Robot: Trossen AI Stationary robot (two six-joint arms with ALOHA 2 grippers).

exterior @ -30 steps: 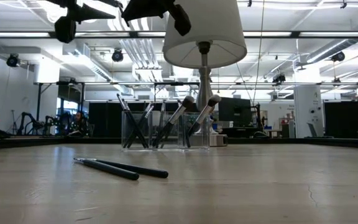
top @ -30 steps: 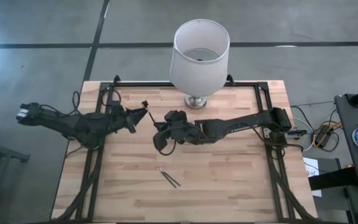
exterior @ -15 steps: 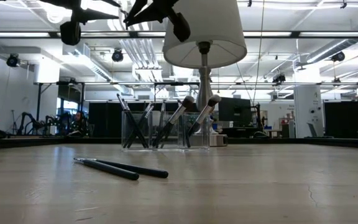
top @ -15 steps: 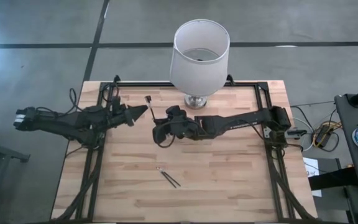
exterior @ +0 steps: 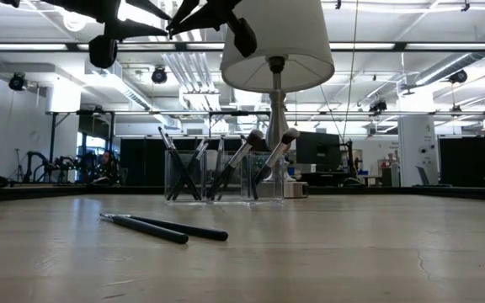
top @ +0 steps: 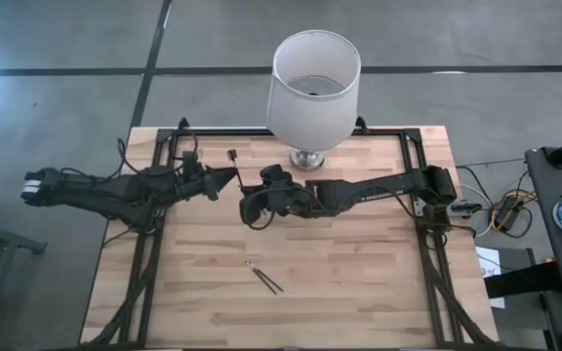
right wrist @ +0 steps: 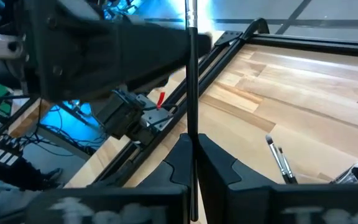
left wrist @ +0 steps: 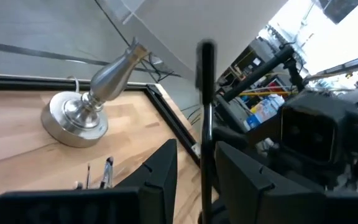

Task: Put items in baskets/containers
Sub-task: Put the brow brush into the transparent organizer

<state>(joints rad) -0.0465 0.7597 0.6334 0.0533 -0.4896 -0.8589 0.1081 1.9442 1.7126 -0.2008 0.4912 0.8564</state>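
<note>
One thin dark stick [top: 232, 154] hangs in the air over the table's far middle, between my two grippers. My left gripper [top: 230, 175] reaches in from the left and my right gripper [top: 248, 199] from the right; only the right one is shut on the stick. Two more dark sticks [top: 268, 281] lie flat on the wood nearer the front. The clear holder [exterior: 217, 175] stands by the lamp base with several brushes leaning in it. In the high view my right arm hides it. My left gripper [left wrist: 196, 152] has the stick's shaft [left wrist: 206, 134] between its two part-open fingers, below the dark upper end [left wrist: 207, 50]. The fingers come level from the table's left and lie across the stick. The stick is clear of the table. My right gripper [right wrist: 191, 143] pinches the same stick's thin lower shaft [right wrist: 191, 127] between its two shut fingers. The fingers come from the table's right, slanting a little downward, across the stick. The stick rises past my left gripper's fingers [right wrist: 166, 43].
A white-shaded lamp [top: 315, 83] on a metal base [top: 307, 158] stands at the far middle, close behind both grippers. A black frame [top: 413, 146] runs around the tabletop. Bare wood lies around the two loose sticks [exterior: 162, 227].
My left gripper has swung a little toward the table's far edge and rolled slightly. The stick's dark upper end has shifted the same way. My right wrist has rolled a little. My right gripper has kept its hold.
</note>
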